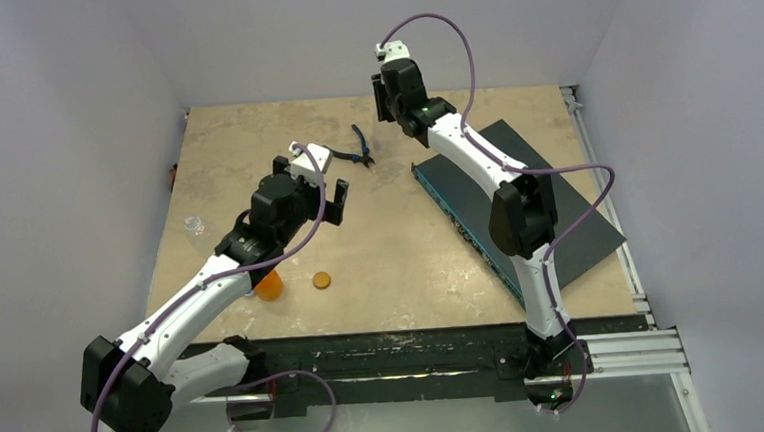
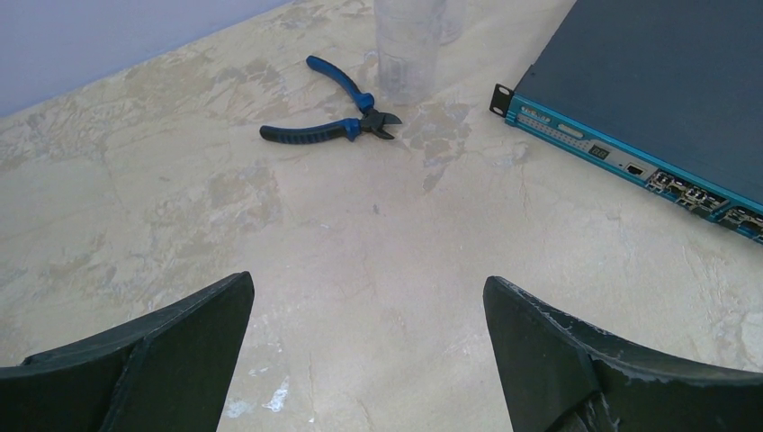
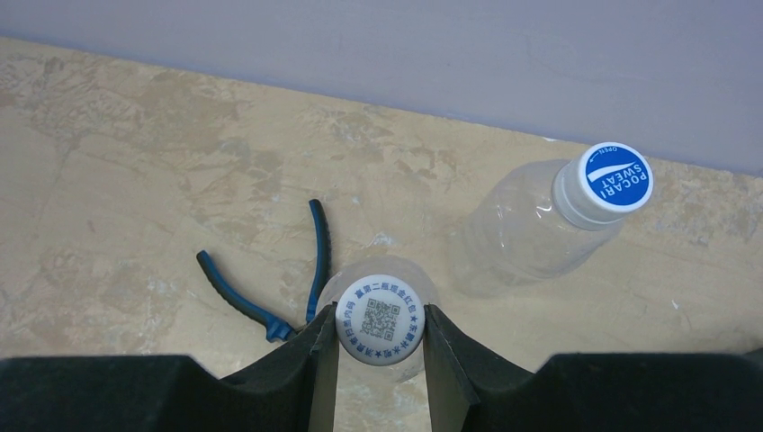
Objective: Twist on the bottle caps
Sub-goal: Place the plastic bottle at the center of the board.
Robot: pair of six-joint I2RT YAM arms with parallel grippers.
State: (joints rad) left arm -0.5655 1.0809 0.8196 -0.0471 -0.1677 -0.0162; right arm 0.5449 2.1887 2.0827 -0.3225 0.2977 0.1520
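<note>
While the right tool [image 3: 380,346] pinched the white cap [image 3: 380,319] sitting atop a clear bottle [image 3: 378,268] at the counter's [image 3: 108,135] far side, the left tool [image 2: 367,288] hung wide open, holding nothing. A second, capped bottle [image 3: 522,234] stood just beside; the orange bottle [image 1: 269,285] and a flat orange-brown cap [image 1: 321,279] sat close together near the left arm [image 1: 193,298].

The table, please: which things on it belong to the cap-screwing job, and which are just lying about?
Job: white cap in the right fingers, capped clear bottle, orange bottle, orange cap.
Lying about: pliers, blue electronics box.
</note>
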